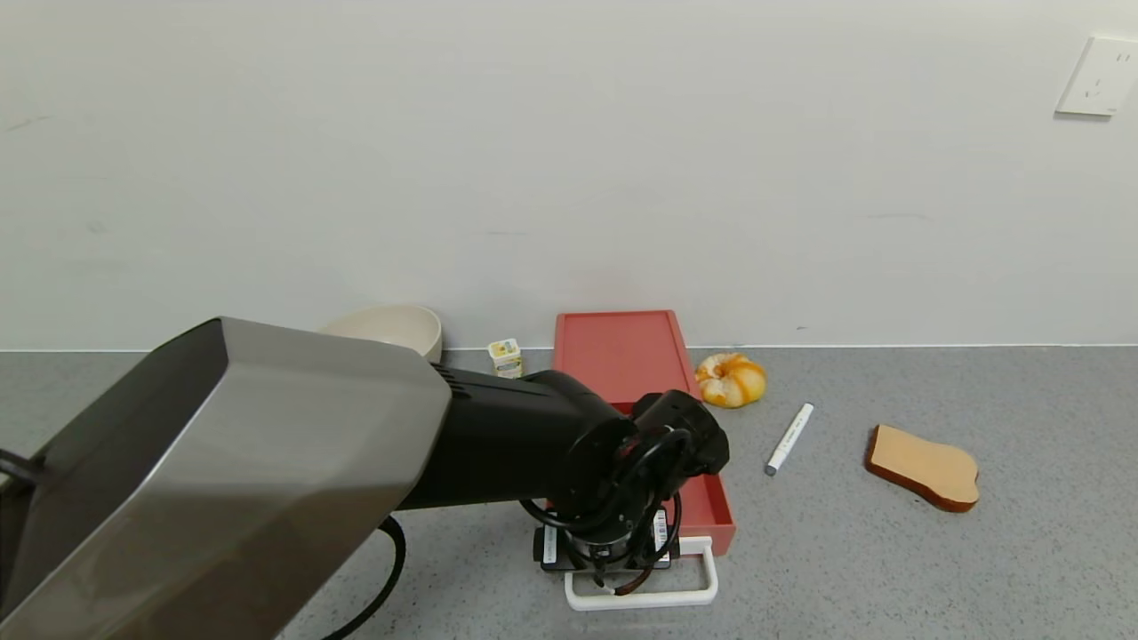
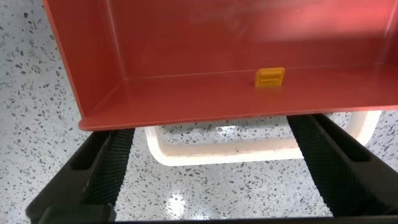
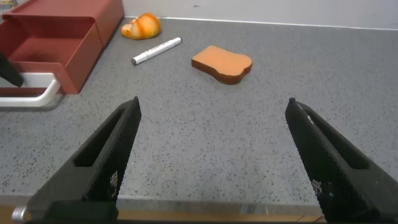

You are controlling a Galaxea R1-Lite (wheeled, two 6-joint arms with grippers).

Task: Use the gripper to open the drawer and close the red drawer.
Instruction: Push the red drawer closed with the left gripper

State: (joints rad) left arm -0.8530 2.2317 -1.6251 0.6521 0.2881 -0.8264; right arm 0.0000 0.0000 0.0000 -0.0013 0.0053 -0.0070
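Observation:
The salmon-red drawer box [image 1: 618, 351] stands against the back wall. Its tray [image 1: 716, 516] is pulled out toward me, and the white loop handle [image 1: 676, 594] lies in front of it. My left arm reaches over the tray, and the left gripper [image 1: 606, 569] points down at the handle. In the left wrist view the tray [image 2: 186, 62] holds a small yellow piece [image 2: 270, 77]. The left gripper [image 2: 211, 130] is open, its jaws wide apart, one beside the left end of the handle [image 2: 230, 151] and the other over its right part, and not touching it. My right gripper [image 3: 213, 102] is open and empty over bare table near the front edge.
A beige bowl [image 1: 391, 327] and a small yellow carton [image 1: 506, 357] stand left of the drawer by the wall. To its right lie an orange pastry [image 1: 730, 379], a white marker [image 1: 789, 438] and a toast slice [image 1: 925, 466].

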